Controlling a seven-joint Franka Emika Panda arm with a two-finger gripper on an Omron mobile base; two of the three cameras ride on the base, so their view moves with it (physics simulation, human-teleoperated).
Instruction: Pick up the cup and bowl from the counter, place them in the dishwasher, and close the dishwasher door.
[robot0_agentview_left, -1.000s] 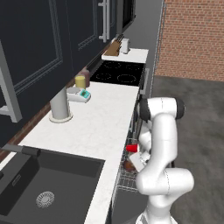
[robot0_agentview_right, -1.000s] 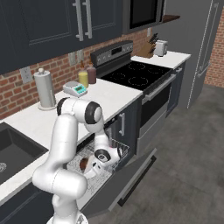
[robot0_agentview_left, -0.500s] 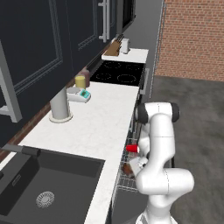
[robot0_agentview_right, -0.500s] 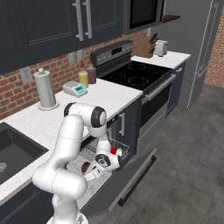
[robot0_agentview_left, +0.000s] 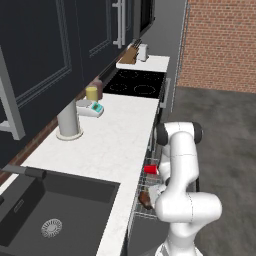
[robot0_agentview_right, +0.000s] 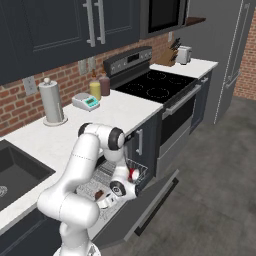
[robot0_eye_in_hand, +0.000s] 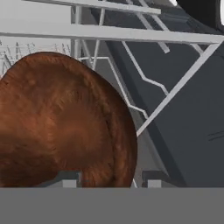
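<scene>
Nearest the hand camera, the small round dark reddish-brown bowl (robot0_eye_in_hand: 65, 122) lies tilted against the light grey wire rack (robot0_eye_in_hand: 175, 94) of the dishwasher, its rim toward the lens. The tool (robot0_eye_in_hand: 107, 181) sits right at that rim, one dark fingertip (robot0_eye_in_hand: 70, 183) on each side of the bowl's edge. The tips look a little apart from the rim, but at this range I cannot tell whether they grip it or have just let go.

From the right base view, the bowl (robot0_agentview_right: 99, 194) is low in the pulled-out rack (robot0_agentview_right: 107, 172), toward its front edge, beside the robot's hand. The small red tapered party cup (robot0_agentview_right: 132, 174) rests further along the same rack, near the corner closest to the black stove (robot0_agentview_right: 157, 85); the left base view shows the cup (robot0_agentview_left: 151, 169) just past the long white stone desk's (robot0_agentview_left: 110, 145) front edge. The flat dark dishwasher door (robot0_agentview_right: 145, 207) hangs open below the rack.

The bowl looks stiff, light and smooth-glazed, likely slippery; the thin rim is the sensible hold. The cup seems lighter still and would probably tip easily, so its wall near the mouth is the best place to pinch.

On the desk beyond stand a tall grey cylinder (robot0_agentview_right: 51, 101) and a yellow jar (robot0_agentview_right: 95, 89).
</scene>
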